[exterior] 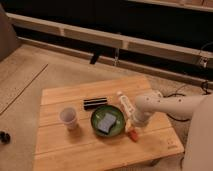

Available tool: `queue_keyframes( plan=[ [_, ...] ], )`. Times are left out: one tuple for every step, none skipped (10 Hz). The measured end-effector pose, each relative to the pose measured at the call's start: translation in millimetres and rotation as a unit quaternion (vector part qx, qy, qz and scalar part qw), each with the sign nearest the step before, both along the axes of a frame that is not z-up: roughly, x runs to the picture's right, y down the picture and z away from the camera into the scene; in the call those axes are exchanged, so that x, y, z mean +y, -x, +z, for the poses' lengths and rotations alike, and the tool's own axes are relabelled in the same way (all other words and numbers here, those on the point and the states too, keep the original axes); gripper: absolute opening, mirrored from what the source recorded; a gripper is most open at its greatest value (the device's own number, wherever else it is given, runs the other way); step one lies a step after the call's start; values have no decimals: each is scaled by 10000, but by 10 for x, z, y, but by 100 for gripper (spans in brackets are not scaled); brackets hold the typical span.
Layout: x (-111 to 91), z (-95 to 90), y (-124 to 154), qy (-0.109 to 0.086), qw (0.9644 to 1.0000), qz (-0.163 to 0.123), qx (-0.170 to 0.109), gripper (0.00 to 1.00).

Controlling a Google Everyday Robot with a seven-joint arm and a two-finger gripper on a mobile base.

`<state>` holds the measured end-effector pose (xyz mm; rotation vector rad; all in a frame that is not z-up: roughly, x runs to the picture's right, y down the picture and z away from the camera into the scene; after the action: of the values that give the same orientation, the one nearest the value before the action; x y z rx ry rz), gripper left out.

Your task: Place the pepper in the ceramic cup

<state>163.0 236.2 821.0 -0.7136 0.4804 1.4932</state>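
Observation:
The pepper [132, 135] is a small orange-red piece lying on the wooden table [75, 150], just right of the green bowl [107, 120]. The ceramic cup [68, 117] is pale and handleless and stands upright at the table's left, well apart from the pepper. My gripper [131, 126] reaches down from the white arm [165, 105] at the right and is directly over the pepper, at its upper end. The arm's end hides the contact.
The green bowl holds a bluish-grey sponge-like piece [106, 121]. A black flat bar [95, 103] lies behind the bowl. A white bottle with a label [124, 104] lies right of the bar, close to the arm. The table's right edge is near the pepper.

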Motion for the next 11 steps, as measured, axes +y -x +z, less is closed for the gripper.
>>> queue_keyframes(
  plan=[
    [-9,5,-4,-8,10000,12,-7,26],
    [-14,11,-7,-3,10000,47,0,13],
    [-22,8,-11,-4,10000,86,10,6],
    [-38,-13,-16,-19,9999,165,31,0],
    [-93,-56,-21,-105,9995,270,80,0],
    [-157,-113,-17,-206,9991,333,130,0],
    [-251,-234,6,-353,9985,366,192,0],
    [-407,-457,56,-601,9972,355,274,0],
    [-575,-687,93,-867,9952,275,370,0],
    [-717,-864,113,-1088,9928,193,454,0],
    [-913,-1052,146,-1371,9891,77,538,0]
  ],
)
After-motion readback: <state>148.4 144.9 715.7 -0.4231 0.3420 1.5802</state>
